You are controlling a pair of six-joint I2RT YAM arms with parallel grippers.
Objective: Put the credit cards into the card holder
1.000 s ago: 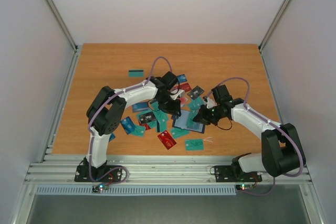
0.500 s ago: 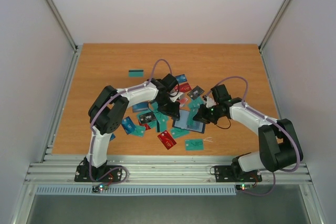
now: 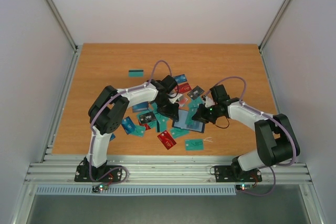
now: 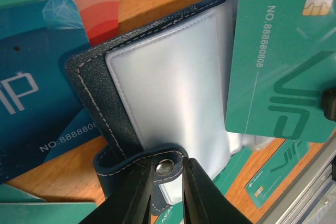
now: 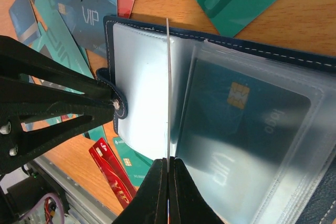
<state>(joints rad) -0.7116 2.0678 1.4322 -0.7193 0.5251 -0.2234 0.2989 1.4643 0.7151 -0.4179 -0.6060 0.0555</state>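
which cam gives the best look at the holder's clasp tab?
Left wrist: the clasp tab and its snap sit close up, between the fingertips of the left end effector. Right wrist shows only its end beside those fingers. Top external: hidden among the arms, too small.

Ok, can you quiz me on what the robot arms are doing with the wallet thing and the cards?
1. True or false: the card holder lies open.
2. What does the left gripper pinch? A the clasp tab, B nothing.
3. Fill in: the right gripper holds a teal-green ____ on edge over the holder.
Key: 1 true; 2 A; 3 card.
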